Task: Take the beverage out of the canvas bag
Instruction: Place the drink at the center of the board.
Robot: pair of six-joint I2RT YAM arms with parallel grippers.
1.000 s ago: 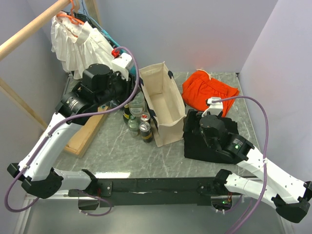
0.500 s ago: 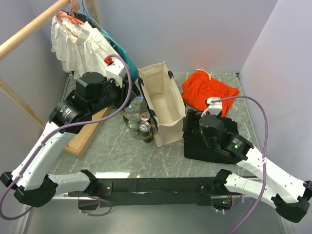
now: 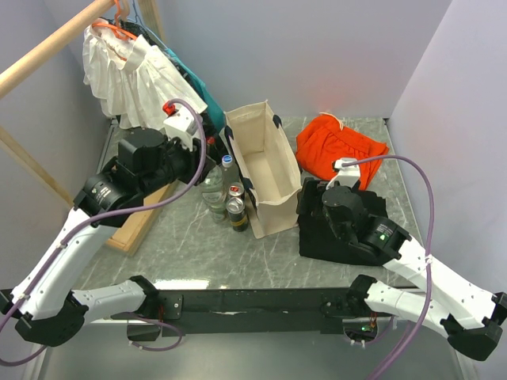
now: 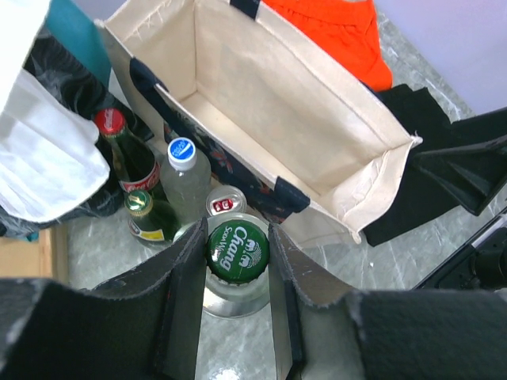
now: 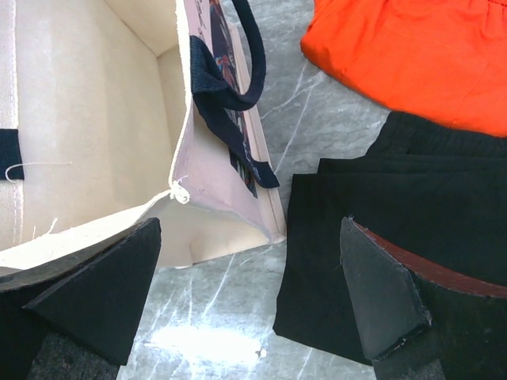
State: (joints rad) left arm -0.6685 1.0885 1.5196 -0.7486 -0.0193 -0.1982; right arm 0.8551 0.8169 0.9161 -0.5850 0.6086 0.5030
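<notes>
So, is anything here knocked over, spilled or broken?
Nothing stands out. The bottles stand upright beside the open canvas bag, with no spill on the table. Only a loose thread hangs from the bag's rim.

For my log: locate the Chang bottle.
Left wrist view, bottom centre: Chang bottle clamped in the left gripper, next to a red-topped can, outside the canvas bag.

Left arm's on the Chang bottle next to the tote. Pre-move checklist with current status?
1. Left gripper jaws shut on the Chang bottle at its cap: ok.
2. Bottle outside the canvas bag: ok.
3. No drink visible inside the bag: ok.
4. Bottle's base on the table: cannot tell.
5. Room around the bottle: not ok, a can stands right beside it.
6. Right gripper open, holding nothing: ok.
</notes>
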